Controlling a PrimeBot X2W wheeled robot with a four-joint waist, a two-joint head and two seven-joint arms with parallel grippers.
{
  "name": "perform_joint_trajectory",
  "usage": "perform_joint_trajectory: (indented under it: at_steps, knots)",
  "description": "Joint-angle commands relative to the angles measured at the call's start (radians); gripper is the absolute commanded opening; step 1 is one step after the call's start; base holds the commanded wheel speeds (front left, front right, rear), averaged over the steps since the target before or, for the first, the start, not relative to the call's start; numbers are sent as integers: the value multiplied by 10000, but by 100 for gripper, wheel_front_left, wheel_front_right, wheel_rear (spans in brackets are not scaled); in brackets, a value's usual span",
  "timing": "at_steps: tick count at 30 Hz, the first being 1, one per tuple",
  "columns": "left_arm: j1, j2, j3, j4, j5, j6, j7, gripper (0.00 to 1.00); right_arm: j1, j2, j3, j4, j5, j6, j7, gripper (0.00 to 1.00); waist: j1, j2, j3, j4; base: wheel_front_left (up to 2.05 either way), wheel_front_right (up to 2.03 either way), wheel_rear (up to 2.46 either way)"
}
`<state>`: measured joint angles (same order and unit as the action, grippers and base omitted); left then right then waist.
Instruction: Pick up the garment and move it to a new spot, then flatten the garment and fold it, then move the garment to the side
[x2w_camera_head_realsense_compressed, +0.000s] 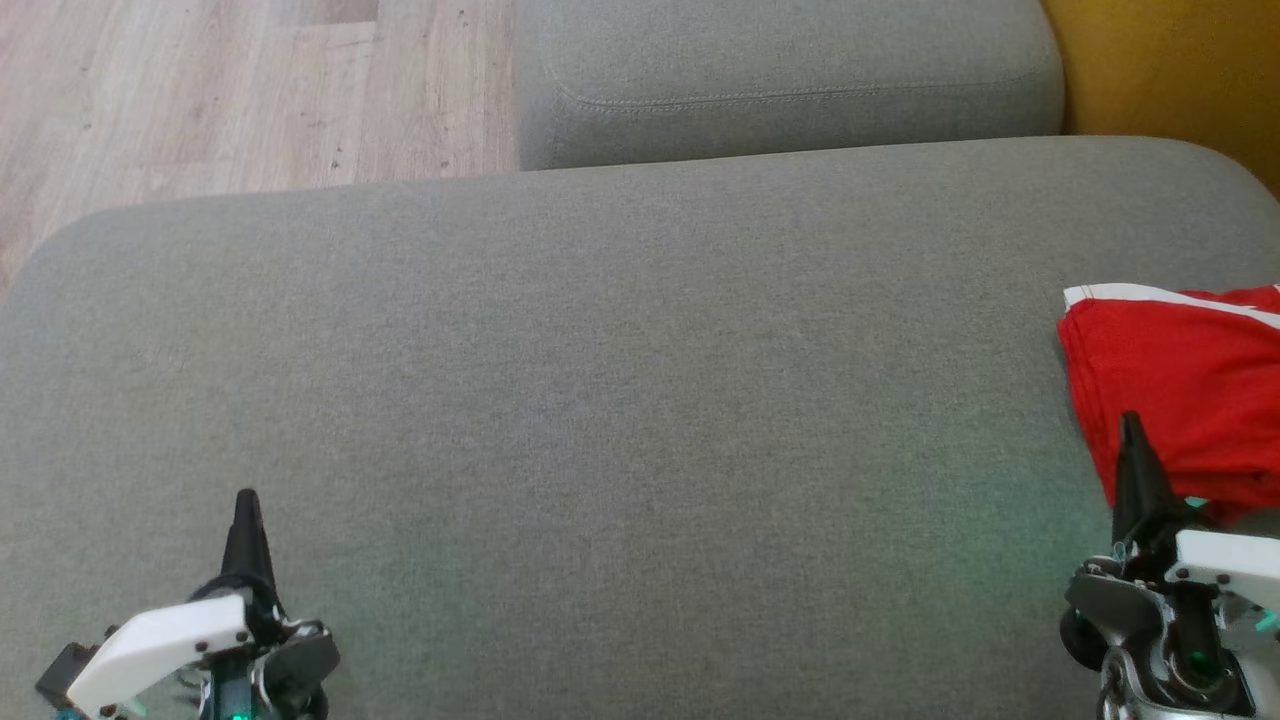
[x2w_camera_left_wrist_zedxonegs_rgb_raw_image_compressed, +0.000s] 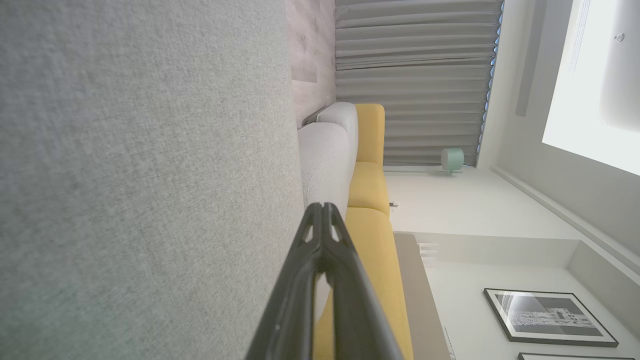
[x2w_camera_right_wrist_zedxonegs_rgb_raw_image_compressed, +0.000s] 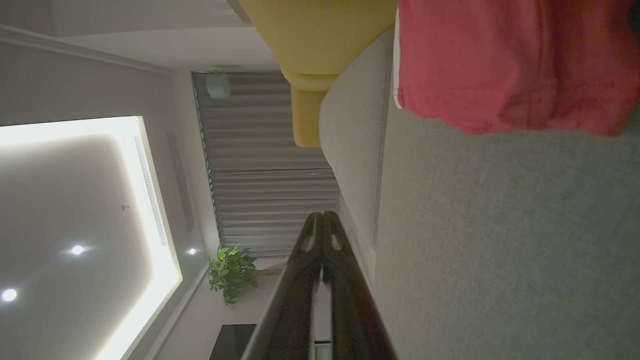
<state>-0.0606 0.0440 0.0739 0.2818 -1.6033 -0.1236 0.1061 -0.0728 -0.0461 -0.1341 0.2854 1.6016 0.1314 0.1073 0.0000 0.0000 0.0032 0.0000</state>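
Note:
A red garment (x2w_camera_head_realsense_compressed: 1185, 390) with a white stripe lies folded at the right edge of the grey sofa cushion (x2w_camera_head_realsense_compressed: 600, 400), partly cut off by the head view's border. It fills the upper right of the right wrist view as a red cloth (x2w_camera_right_wrist_zedxonegs_rgb_raw_image_compressed: 510, 60). My right gripper (x2w_camera_head_realsense_compressed: 1132, 425) is shut with nothing in it, its tip in front of the garment's lower left part; in its wrist view the closed fingers (x2w_camera_right_wrist_zedxonegs_rgb_raw_image_compressed: 322, 220) point past the cloth. My left gripper (x2w_camera_head_realsense_compressed: 246, 500) is shut and empty over the cushion's lower left, fingers (x2w_camera_left_wrist_zedxonegs_rgb_raw_image_compressed: 322, 210) pressed together.
A second grey cushion (x2w_camera_head_realsense_compressed: 780, 80) sits behind the main one. Wooden floor (x2w_camera_head_realsense_compressed: 200, 90) lies at the upper left. A yellow sofa part (x2w_camera_head_realsense_compressed: 1170, 70) stands at the upper right. Wide bare cushion surface stretches between my two grippers.

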Motion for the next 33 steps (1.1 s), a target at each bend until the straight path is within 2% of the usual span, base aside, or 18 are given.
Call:
perform_joint_trajectory:
  at_steps: [1,33]
  knots:
    - [-475,62,396,-363,-55,-71,69,0,-351,-41,202,-406,70,-7,60,0,0,0,-1,0,0,0,0]
    - [-474,62,396,-364,-55,-71,69,0,-351,-41,203,-406,70,-7,59,0,0,0,-1,0,0,0,0]
